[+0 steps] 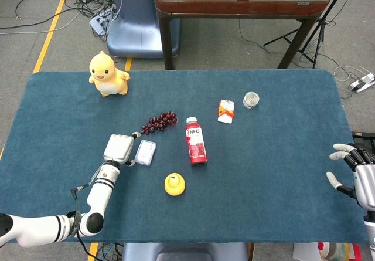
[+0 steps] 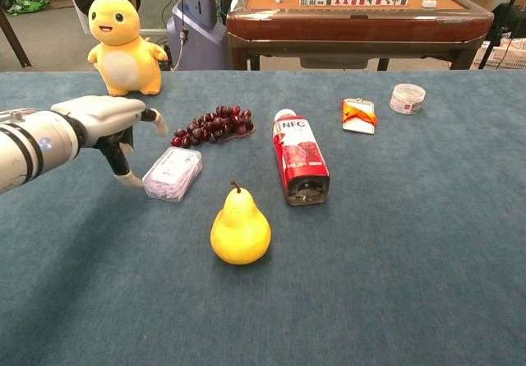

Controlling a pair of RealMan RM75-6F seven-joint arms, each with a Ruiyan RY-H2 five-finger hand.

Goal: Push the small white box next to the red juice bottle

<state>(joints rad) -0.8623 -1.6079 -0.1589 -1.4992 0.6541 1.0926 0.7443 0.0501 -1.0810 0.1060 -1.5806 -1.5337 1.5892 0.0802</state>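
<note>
The small white box (image 1: 145,152) (image 2: 173,173) lies flat on the blue table, left of the red juice bottle (image 1: 195,141) (image 2: 299,156), which lies on its side. A gap of bare cloth separates box and bottle. My left hand (image 1: 119,149) (image 2: 111,122) is at the box's left edge, fingers apart, with a fingertip (image 2: 130,180) touching the box's near-left corner; it holds nothing. My right hand (image 1: 356,176) hovers at the table's right edge, fingers spread, far from everything.
A yellow pear (image 1: 174,184) (image 2: 240,226) stands just in front of the gap between box and bottle. Purple grapes (image 1: 159,122) (image 2: 212,125) lie behind the box. A yellow plush toy (image 1: 107,74) sits far left. An orange packet (image 1: 225,111) and a small round cup (image 1: 251,100) lie beyond the bottle.
</note>
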